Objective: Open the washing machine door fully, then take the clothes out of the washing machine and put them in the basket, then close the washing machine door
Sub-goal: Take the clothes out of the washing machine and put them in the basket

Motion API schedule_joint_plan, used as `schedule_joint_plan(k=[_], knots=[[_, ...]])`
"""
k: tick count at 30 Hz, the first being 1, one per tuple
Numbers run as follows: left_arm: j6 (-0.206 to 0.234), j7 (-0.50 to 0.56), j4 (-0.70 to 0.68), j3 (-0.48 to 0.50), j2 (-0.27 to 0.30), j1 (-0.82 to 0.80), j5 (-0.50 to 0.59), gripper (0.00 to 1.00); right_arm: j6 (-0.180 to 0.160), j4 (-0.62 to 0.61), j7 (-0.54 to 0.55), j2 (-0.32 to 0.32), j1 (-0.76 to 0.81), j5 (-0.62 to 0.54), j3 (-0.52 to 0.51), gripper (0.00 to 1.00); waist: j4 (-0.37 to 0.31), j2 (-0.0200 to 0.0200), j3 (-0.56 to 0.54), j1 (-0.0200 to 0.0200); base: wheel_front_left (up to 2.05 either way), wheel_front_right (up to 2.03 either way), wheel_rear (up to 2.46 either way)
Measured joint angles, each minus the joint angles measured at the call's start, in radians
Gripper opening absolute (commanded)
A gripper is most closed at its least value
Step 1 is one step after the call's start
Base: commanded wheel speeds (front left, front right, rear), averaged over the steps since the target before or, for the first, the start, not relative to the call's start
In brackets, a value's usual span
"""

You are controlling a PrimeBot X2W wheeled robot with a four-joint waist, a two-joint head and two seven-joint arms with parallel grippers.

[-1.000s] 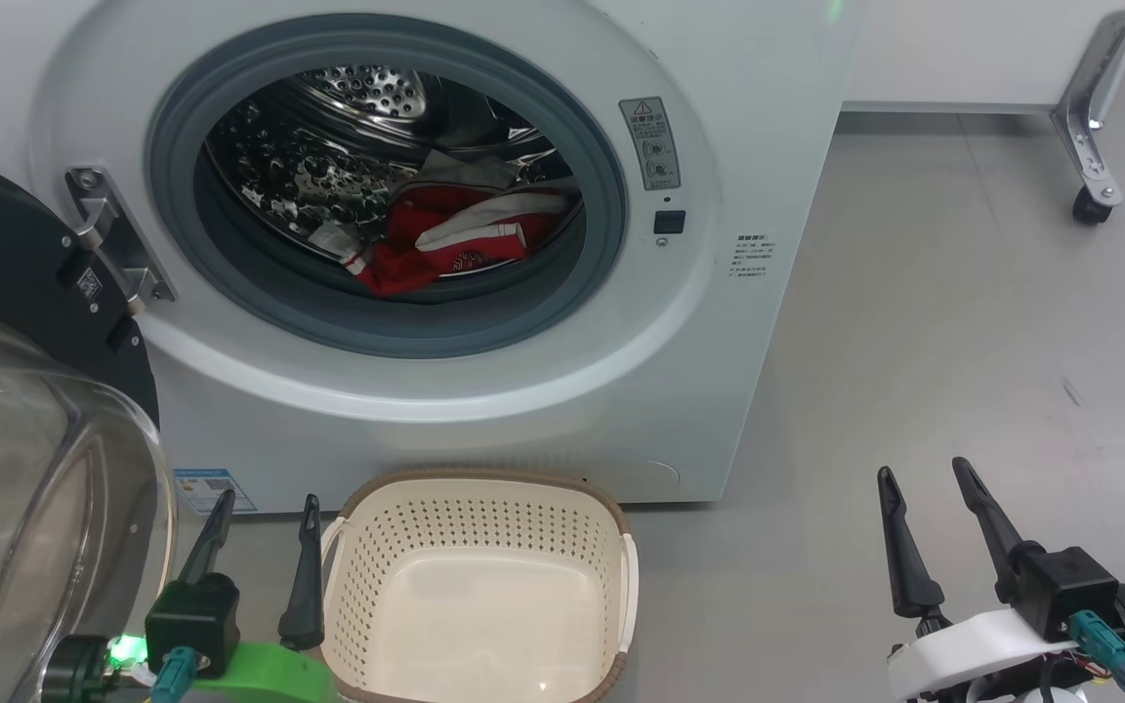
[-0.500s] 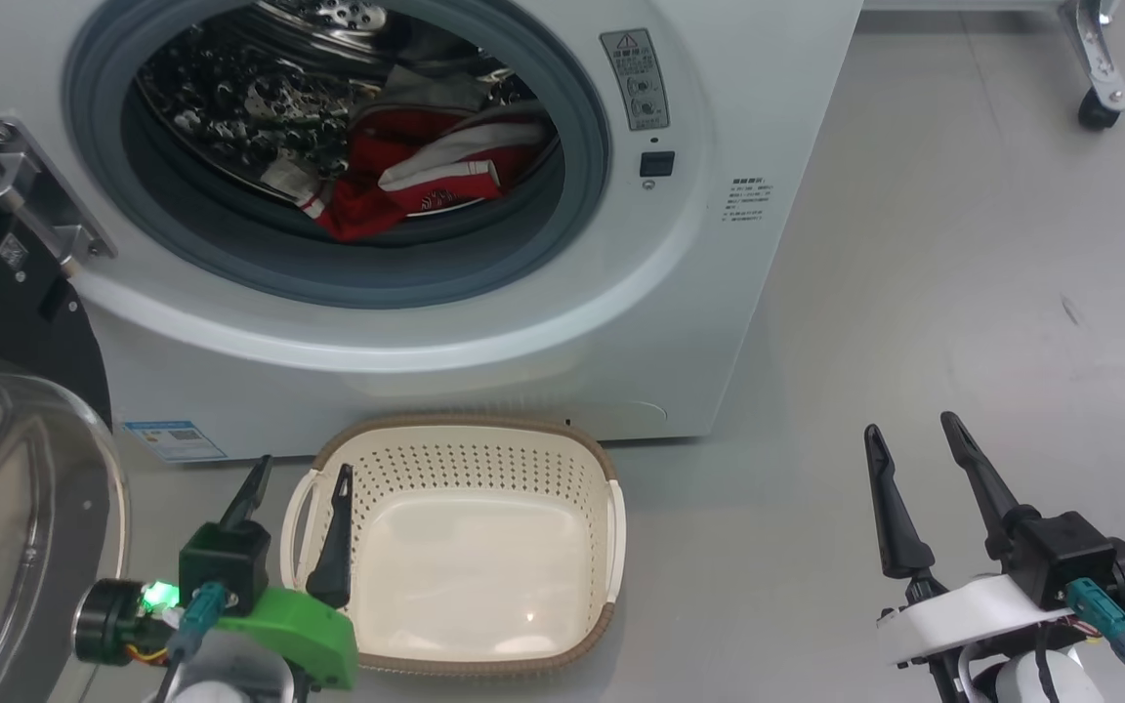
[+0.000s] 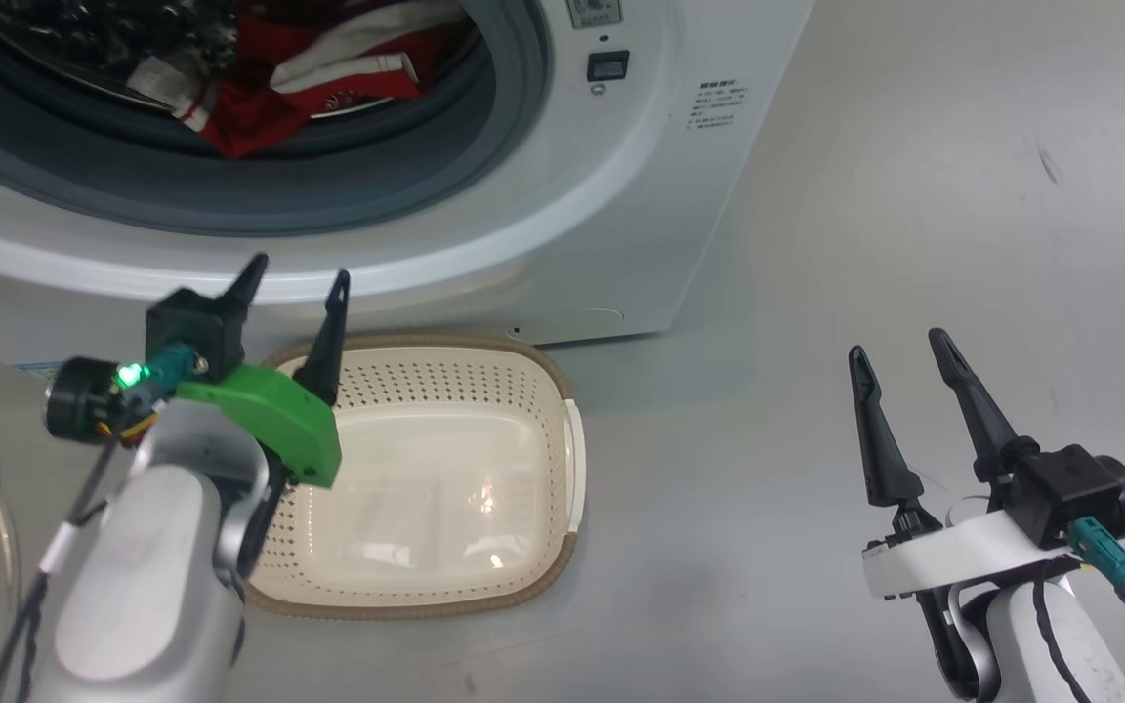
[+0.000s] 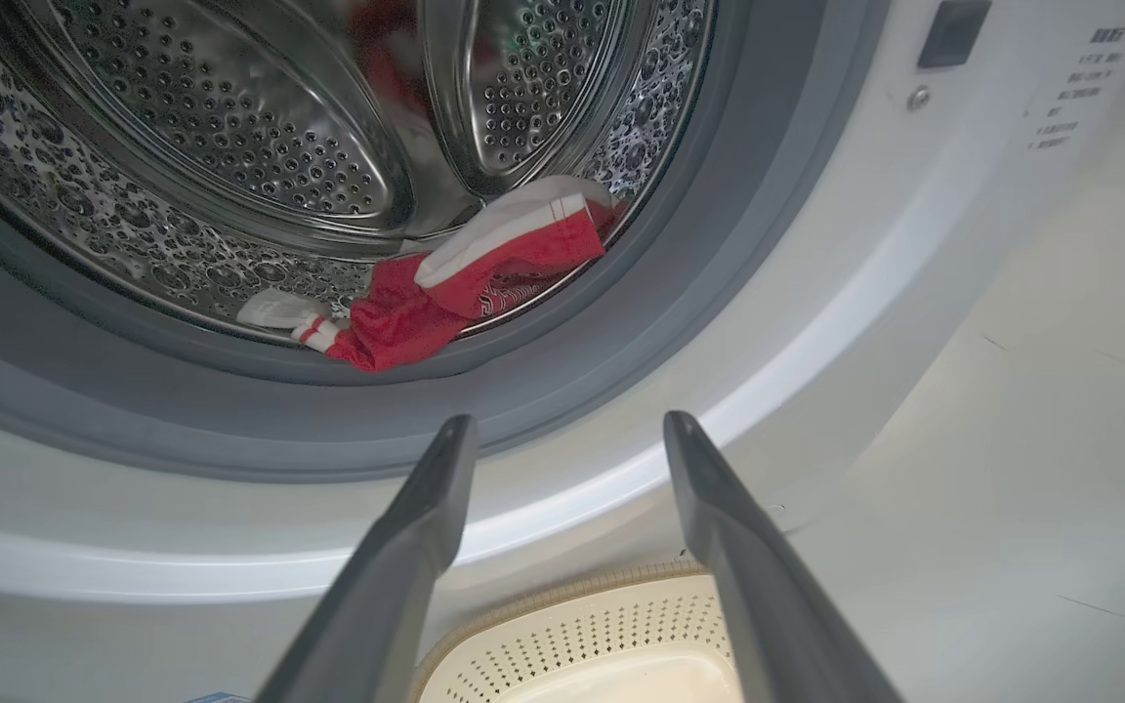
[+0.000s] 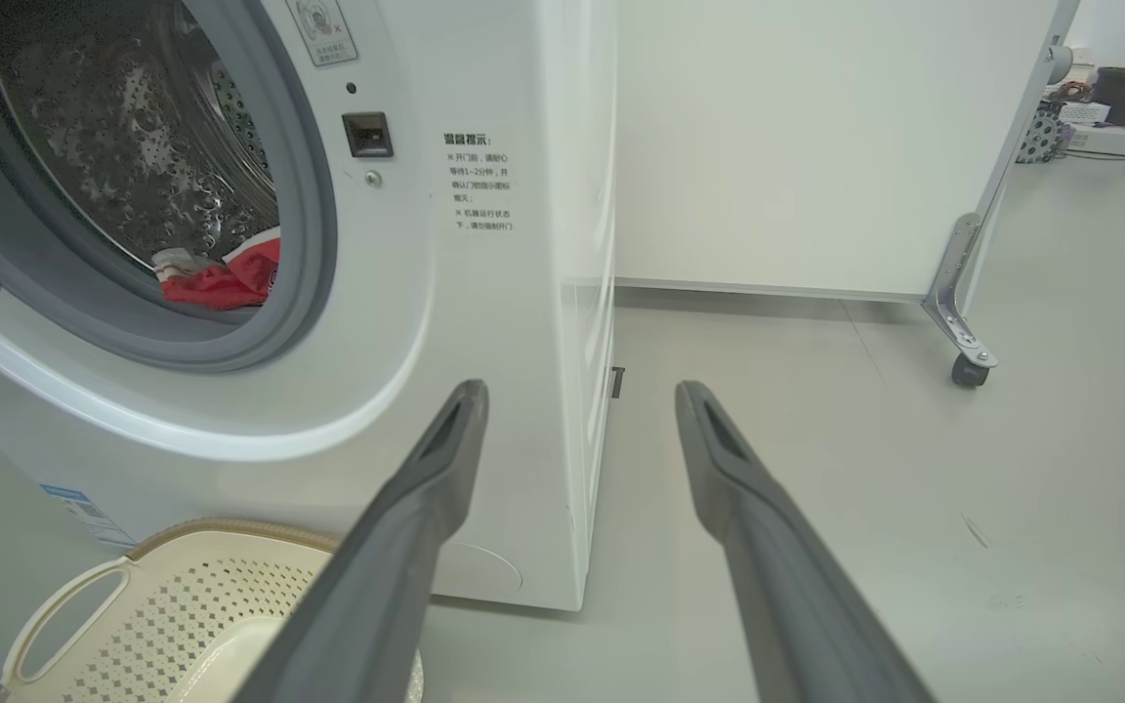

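Your left gripper (image 3: 299, 268) holds its fingers wide and empty above the cream perforated plastic basket (image 3: 445, 376), facing the red-and-white clothes (image 4: 445, 298); your right gripper (image 3: 896, 344) too has wide, empty fingers.

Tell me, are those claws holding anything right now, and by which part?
Nothing is held. The left gripper and the right gripper both stand open and empty; the clothes lie inside the washing machine.

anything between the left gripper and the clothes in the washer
Nothing visible does. The open left gripper points at the open mouth of the washing machine, and the clothes lie low at the front of the drum, just behind the grey gasket.
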Motion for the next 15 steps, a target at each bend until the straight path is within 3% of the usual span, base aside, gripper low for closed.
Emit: schedule_joint_plan(k=[15], knots=[[-0.04, 0.165, 0.121, 0.034, 0.128, -0.351, 0.001, 1.0, 0.008, 0.0, 0.0, 0.003, -0.104, 0.047, 0.032, 1.0, -0.131, 0.0, 0.158, 0.0001, 0.0, 0.0, 0.0]])
